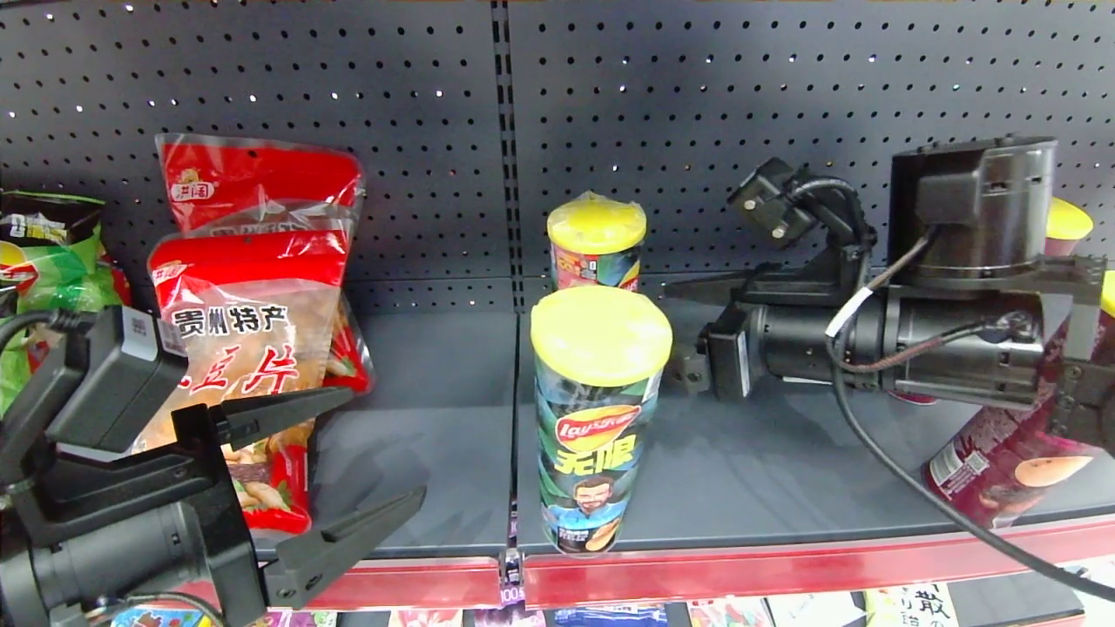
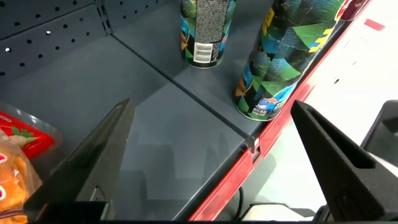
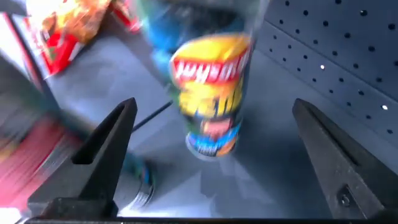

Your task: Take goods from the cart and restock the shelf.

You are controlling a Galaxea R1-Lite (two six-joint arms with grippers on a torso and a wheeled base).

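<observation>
**A:** Which step is in hand here?

**B:** The shelf end of the job, I'd say. Both arms are up at the dark grey metal shelf [image 1: 435,418] with its pegboard back and red front lip, and neither carries goods. The right gripper [image 3: 212,106] comes in from the right of the frame with its fingers spread, pointing at the tubes in the centre. I see no contact between them. The left gripper [image 1: 386,446] sits at lower left, also wide apart and holding nothing.

**A:** So what does the next move call for?

**B:** Probably drawing the right arm back without clipping the tubes, then turning to the cart for more stock. The bare shelf floor at centre-left looks like the slot to fill.

**A:** And what holds what?

**B:** The shelf carries everything. The red-and-clear plastic snack bags [image 1: 261,322] stand at upper left. They are sealed, and pale orange slices show through the clear panel. The maroon cardboard crisp tube [image 1: 1002,461] leans tilted at lower right, partly behind the arm. The blue-green crisp tube with a yellow plastic lid [image 1: 597,418] stands upright at centre, by the front lip. The second yellow-lidded tube [image 1: 597,239] is just behind it. The lids are on, so their contents are hidden.
</observation>
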